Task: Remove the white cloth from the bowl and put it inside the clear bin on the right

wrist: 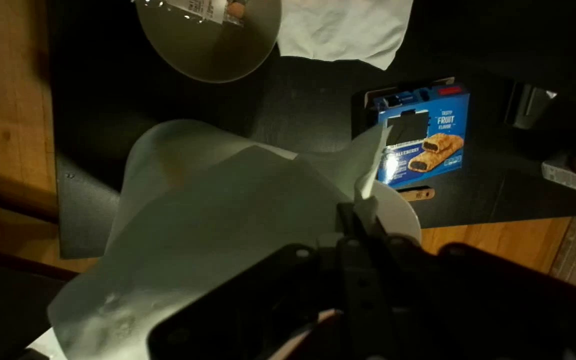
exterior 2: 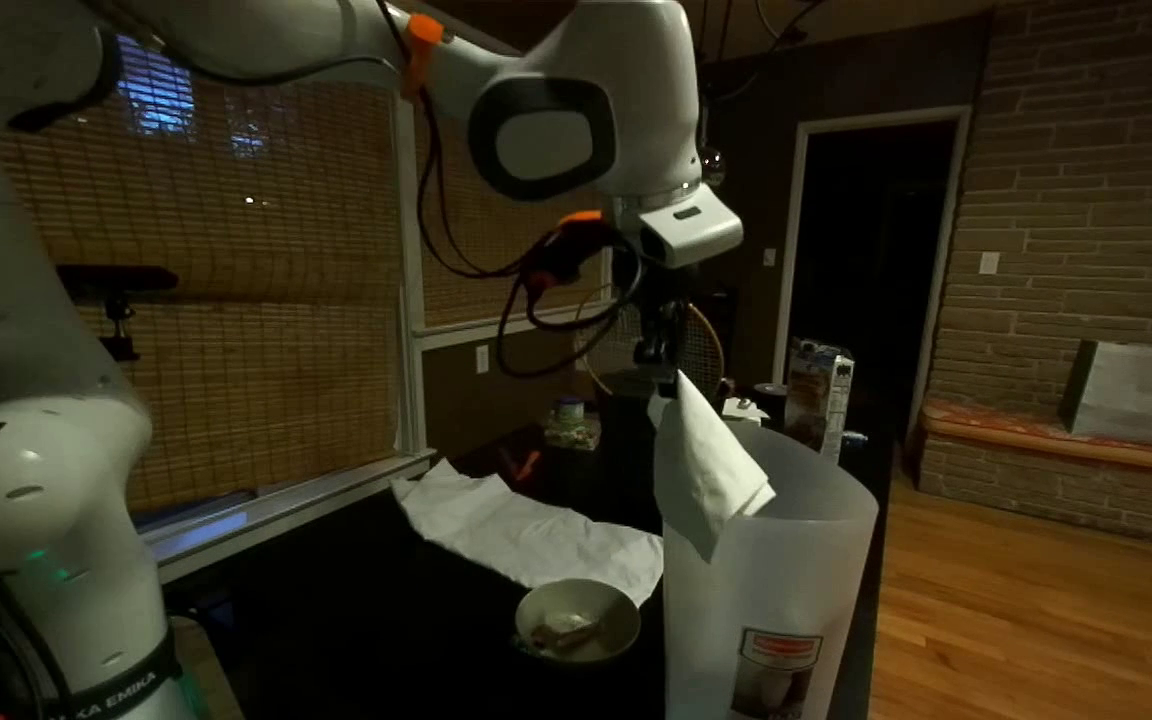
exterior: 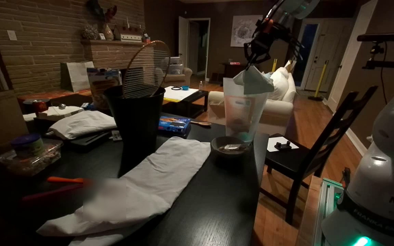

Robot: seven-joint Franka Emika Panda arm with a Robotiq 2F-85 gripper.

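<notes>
The white cloth (exterior: 257,83) hangs from my gripper (exterior: 248,65) by a pinched corner at the mouth of the clear bin (exterior: 239,119). In an exterior view the gripper (exterior 2: 669,382) is above the bin's rim, and the cloth (exterior 2: 704,470) overlaps the rim of the bin (exterior 2: 776,570). I cannot tell how much cloth is inside. In the wrist view the fingers (wrist: 360,217) are closed on the cloth (wrist: 228,210), which covers most of the bin (wrist: 400,207). The bowl (exterior: 221,152) stands beside the bin with a small wrapped item in it; it also shows in the wrist view (wrist: 208,55).
Another white cloth (exterior: 169,164) lies along the black table near the bowl. A black bin (exterior: 137,119) holding a racket (exterior: 145,71) stands further along. A blue box (wrist: 425,135) and a wooden utensil (wrist: 418,194) lie near the clear bin. A chair (exterior: 306,153) stands beside the table.
</notes>
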